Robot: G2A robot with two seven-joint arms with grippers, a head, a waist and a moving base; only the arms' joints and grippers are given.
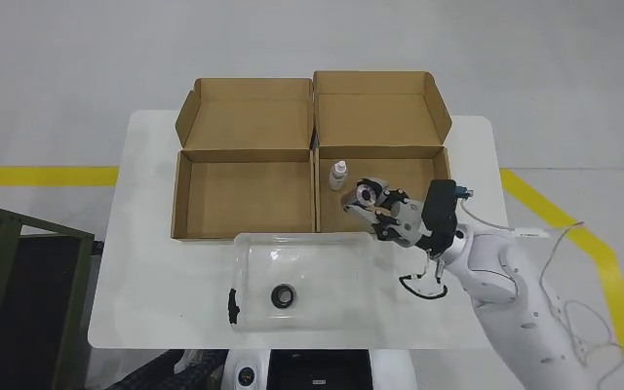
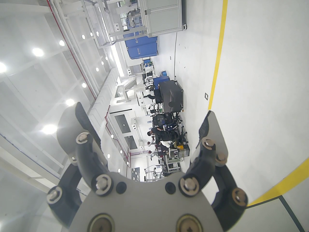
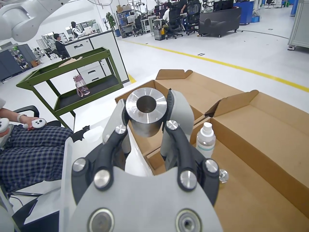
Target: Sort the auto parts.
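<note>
Two open cardboard boxes sat side by side on the white bench [image 1: 146, 244], their lids folded back. The left box [image 1: 244, 195] held nothing. The right box [image 1: 409, 175] held one small white bottle [image 3: 205, 138] standing upright and one small shiny round metal piece [image 3: 223, 175] lying on its floor near the bottle. Nearer the robot stood one clear plastic tray [image 1: 322, 258] with one black ring [image 1: 284, 294] lying in it. One black bracket-like part [image 1: 232, 305] lay at the tray's left edge, and whether it was inside or just outside the wall could not be told. The right claw [image 3: 146, 105] hung above the right box, near the bottle, and was clamped on one steel sleeve [image 3: 146, 114], a short thick cylinder with a round bore, with a finger pressed against each side. The left claw [image 2: 144, 114] was away from the bench and pointed out at the room, spread wide with nothing between its fingers.
</note>
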